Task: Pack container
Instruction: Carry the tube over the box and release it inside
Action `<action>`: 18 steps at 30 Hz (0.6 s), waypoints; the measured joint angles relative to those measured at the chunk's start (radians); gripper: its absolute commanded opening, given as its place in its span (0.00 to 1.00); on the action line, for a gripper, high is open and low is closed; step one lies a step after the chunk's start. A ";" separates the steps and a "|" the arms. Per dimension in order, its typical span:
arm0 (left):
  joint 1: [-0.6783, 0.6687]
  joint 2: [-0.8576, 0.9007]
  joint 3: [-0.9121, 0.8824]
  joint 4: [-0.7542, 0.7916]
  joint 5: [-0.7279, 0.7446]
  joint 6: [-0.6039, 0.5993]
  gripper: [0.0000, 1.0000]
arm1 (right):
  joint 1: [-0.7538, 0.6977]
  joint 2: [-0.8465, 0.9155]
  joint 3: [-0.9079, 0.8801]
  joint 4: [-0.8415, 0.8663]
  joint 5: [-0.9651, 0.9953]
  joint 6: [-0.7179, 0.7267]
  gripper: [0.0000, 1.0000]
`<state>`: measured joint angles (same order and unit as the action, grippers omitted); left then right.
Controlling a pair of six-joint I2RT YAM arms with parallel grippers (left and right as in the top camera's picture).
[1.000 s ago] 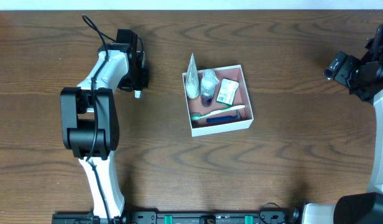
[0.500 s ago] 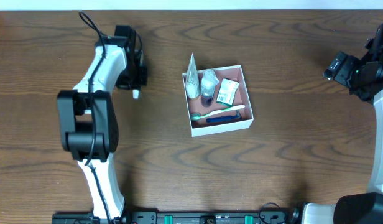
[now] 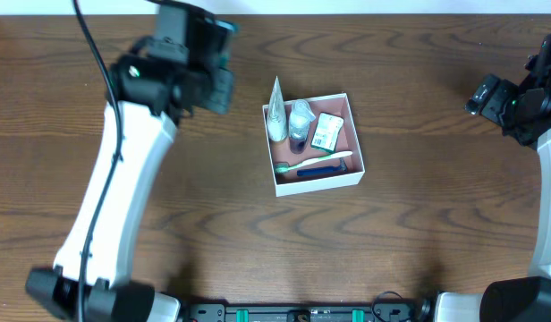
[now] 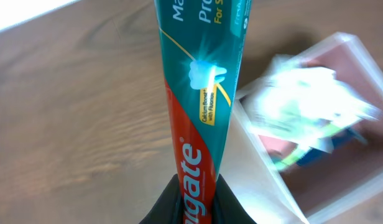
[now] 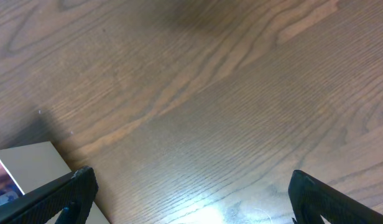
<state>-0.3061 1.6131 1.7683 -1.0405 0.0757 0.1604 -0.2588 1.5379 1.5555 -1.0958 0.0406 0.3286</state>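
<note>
Glossy, flat toothpaste tube (image 4: pixel 201 93) pinched in left tool (image 4: pixel 194 204).

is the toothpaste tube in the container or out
Out: the left gripper grips the toothpaste tube, raised to one side of the container.

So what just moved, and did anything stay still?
The left arm swung up high off the wooden table, lifting the green-and-red toothpaste tube clamped in the left gripper. The white square container, its toiletries and the right arm stayed put.

Left claw (image 4: pixel 194 208) has risen, carrying the toothpaste tube (image 4: pixel 201 93).
</note>
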 measured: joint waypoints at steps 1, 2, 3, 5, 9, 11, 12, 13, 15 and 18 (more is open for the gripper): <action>-0.041 -0.017 0.000 -0.007 0.000 0.017 0.11 | 0.000 0.000 0.000 0.000 0.000 0.000 0.99; -0.083 -0.029 0.000 -0.011 -0.002 0.032 0.11 | 0.000 0.000 0.000 0.000 0.000 0.000 0.99; -0.128 -0.037 0.000 -0.014 -0.008 0.048 0.12 | 0.000 0.000 0.000 0.000 0.000 0.000 0.99; -0.204 -0.039 0.000 -0.015 -0.024 0.067 0.11 | 0.000 0.000 0.000 0.000 0.000 0.000 0.99; -0.328 -0.014 0.000 -0.020 -0.062 0.103 0.12 | 0.000 0.000 0.000 0.000 0.000 0.000 0.99; -0.373 0.013 0.000 -0.026 -0.077 0.111 0.12 | 0.000 0.000 0.000 0.000 0.000 0.000 0.99; -0.387 0.028 0.000 -0.029 -0.082 0.114 0.12 | 0.000 0.000 0.000 0.000 0.000 0.000 0.99; -0.399 0.048 0.000 -0.032 -0.085 0.118 0.13 | 0.000 0.000 0.000 0.000 0.000 0.000 0.99; -0.410 0.090 -0.001 -0.041 -0.090 0.126 0.13 | 0.000 0.000 0.000 0.000 0.000 0.000 0.99; -0.411 0.154 -0.001 -0.067 -0.099 0.133 0.13 | 0.000 0.000 0.000 0.000 0.000 0.000 0.99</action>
<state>-0.7170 1.7668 1.7676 -1.1076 -0.0235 0.2935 -0.2588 1.5379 1.5555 -1.0958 0.0410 0.3286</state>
